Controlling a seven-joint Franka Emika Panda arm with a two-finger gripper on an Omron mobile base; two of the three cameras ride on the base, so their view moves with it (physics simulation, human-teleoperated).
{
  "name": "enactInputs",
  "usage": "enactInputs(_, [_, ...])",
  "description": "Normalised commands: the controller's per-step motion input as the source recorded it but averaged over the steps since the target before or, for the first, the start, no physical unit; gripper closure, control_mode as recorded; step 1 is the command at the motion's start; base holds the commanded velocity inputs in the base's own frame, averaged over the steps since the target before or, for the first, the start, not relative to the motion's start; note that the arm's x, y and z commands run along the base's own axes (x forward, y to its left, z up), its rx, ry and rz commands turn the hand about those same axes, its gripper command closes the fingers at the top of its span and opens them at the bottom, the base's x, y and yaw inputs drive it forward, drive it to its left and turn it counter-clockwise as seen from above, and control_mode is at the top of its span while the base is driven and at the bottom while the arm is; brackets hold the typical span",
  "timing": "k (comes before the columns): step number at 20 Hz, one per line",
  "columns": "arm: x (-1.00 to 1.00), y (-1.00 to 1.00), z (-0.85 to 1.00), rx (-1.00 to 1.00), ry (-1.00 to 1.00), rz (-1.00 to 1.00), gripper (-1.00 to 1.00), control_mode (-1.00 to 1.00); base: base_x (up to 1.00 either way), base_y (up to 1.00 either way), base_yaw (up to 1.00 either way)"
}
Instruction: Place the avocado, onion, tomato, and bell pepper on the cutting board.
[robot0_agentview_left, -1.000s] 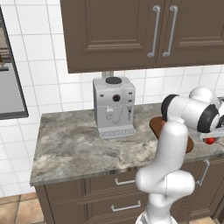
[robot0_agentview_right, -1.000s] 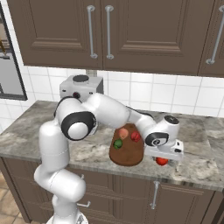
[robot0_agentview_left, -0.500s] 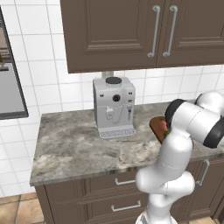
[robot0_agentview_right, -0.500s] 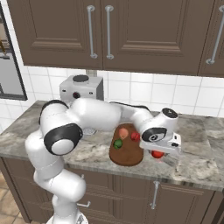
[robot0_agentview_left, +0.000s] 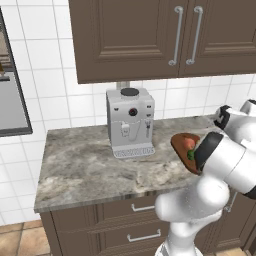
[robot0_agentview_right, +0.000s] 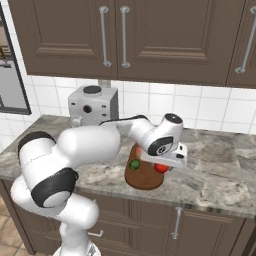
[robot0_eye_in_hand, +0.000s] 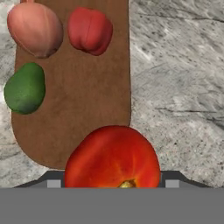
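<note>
My gripper (robot0_eye_in_hand: 113, 181) is shut on the round red tomato (robot0_eye_in_hand: 113, 157), which hangs just over the near edge of the dark brown cutting board (robot0_eye_in_hand: 87, 109). On the board lie the tan onion (robot0_eye_in_hand: 35, 28), the lumpy red bell pepper (robot0_eye_in_hand: 89, 29) beside it, and the green avocado (robot0_eye_in_hand: 25, 87) at the board's left edge. From the right base view the gripper (robot0_agentview_right: 162, 167) holds the tomato (robot0_agentview_right: 161, 168) above the board (robot0_agentview_right: 144, 177), with the avocado (robot0_agentview_right: 134, 164) to its left. The board (robot0_agentview_left: 179, 140) is partly hidden by the arm in the left base view.
A grey coffee machine (robot0_agentview_right: 92, 105) stands at the back of the marble counter (robot0_agentview_right: 220, 170), left of the board. Dark wall cabinets (robot0_agentview_right: 150, 40) hang above. Bare counter lies to the right of the board, and drawers sit below the counter edge.
The arm has swung the gripped tomato left and slightly up, from over the bare counter to above the board's edge. The produce on the board has stayed put.
</note>
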Motion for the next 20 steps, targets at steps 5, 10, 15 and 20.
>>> enactInputs(5, [0.0,0.62,0.01,-0.01,0.0,0.0,1.0,-1.0,0.0,0.0,0.0])
enactInputs(10, [0.12,0.31,0.0,-0.01,0.0,0.0,1.0,-1.0,0.0,0.0,0.0])
enactInputs(15, [0.45,0.02,0.0,-0.07,0.0,-0.03,1.0,-1.0,0.0,0.0,0.0])
enactInputs(20, [0.51,0.0,0.0,-0.07,0.0,-0.04,1.0,-1.0,0.0,0.0,0.0])
